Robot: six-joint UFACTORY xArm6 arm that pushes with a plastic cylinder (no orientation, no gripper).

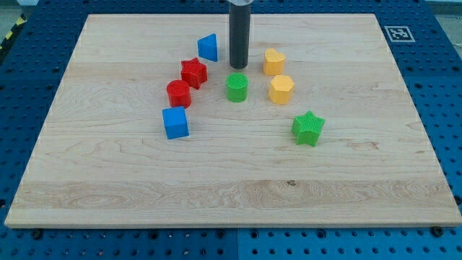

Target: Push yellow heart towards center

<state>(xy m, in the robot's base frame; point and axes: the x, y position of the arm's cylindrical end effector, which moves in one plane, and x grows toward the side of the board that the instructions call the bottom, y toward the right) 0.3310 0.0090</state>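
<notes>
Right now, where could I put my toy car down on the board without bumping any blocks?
The whole bottom strip of the wooden board, below the blue cube and green star, is bare. So are the far left and right sides. It's crowded near the top middle, where my tip stands between the blue triangle and yellow heart, above the green cylinder.

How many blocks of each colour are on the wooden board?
Blue: 2, the blue triangle and the blue cube
Red: 2, the red star and the red cylinder
Green: 2, the green cylinder and the green star
Yellow: 2, the yellow heart and the yellow hexagon
Total: 8
</notes>
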